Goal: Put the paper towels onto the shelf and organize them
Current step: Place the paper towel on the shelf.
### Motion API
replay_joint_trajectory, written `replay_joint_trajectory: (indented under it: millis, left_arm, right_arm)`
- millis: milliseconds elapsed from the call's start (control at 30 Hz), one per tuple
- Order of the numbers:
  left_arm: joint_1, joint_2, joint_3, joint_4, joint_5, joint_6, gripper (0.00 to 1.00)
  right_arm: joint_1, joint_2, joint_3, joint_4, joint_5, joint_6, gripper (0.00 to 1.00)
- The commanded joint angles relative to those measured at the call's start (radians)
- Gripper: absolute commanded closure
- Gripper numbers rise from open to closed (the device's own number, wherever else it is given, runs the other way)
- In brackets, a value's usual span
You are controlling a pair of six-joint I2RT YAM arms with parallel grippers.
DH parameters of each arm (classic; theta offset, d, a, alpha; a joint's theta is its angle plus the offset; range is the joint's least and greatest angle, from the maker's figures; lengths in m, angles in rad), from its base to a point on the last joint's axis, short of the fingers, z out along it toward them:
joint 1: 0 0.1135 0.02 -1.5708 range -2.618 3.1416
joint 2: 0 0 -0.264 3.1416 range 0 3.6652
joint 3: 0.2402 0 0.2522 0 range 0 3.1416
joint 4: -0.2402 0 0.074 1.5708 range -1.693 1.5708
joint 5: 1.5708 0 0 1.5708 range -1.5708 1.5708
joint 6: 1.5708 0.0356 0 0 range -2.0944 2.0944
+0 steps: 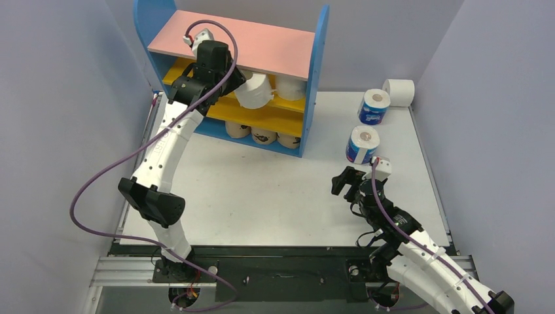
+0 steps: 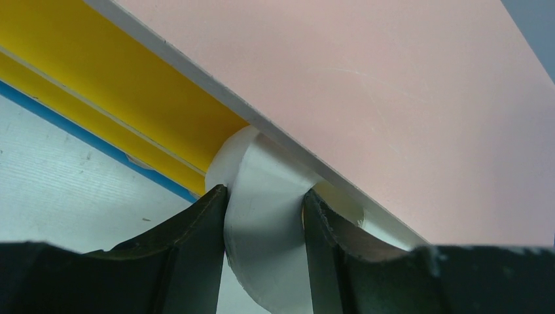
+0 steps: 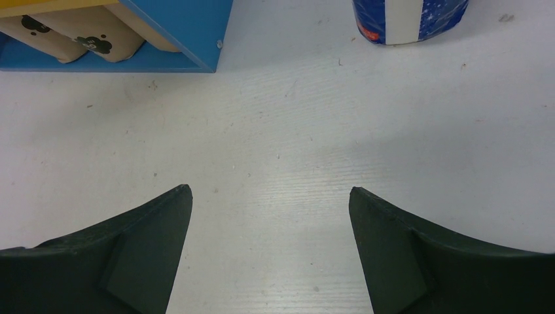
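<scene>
The shelf (image 1: 249, 39) stands at the back left, with blue sides and a pink top board (image 2: 393, 98). My left gripper (image 1: 239, 78) is shut on a white paper towel roll (image 1: 252, 91) at the front of the upper yellow shelf. The roll (image 2: 262, 248) sits pinched between both fingers (image 2: 196, 235), just under the pink board's edge. Another white roll (image 1: 290, 87) stands on that shelf, and three tan printed rolls (image 1: 264, 136) stand on the bottom tier. My right gripper (image 1: 343, 180) hangs open and empty (image 3: 269, 190) over the table, near a blue-wrapped roll (image 1: 362, 144).
A second blue-wrapped roll (image 1: 374, 106) and a white roll lying on its side (image 1: 399, 92) are at the back right. The right wrist view shows the shelf's blue base (image 3: 190, 26), tan rolls (image 3: 91, 39) and a blue roll (image 3: 409, 16). Grey walls close both sides.
</scene>
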State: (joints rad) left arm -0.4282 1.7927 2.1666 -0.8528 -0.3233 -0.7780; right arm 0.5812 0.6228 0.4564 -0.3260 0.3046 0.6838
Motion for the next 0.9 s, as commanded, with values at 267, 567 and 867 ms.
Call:
replay_joint_trajectory:
  millis: [267, 567, 867]
  left_arm:
    - [0.005, 0.009, 0.016, 0.132, 0.057, -0.029, 0.50]
    - [0.005, -0.021, -0.024, 0.154, 0.058, -0.024, 0.44]
    - [0.005, -0.054, -0.057, 0.177, 0.063, -0.024, 0.41]
  right_arm:
    - [-0.017, 0.016, 0.042, 0.012, -0.003, -0.017, 0.15]
    - [-0.022, 0.017, 0.042, 0.012, -0.008, -0.017, 0.15]
    - [-0.024, 0.017, 0.043, 0.012, -0.012, -0.018, 0.15]
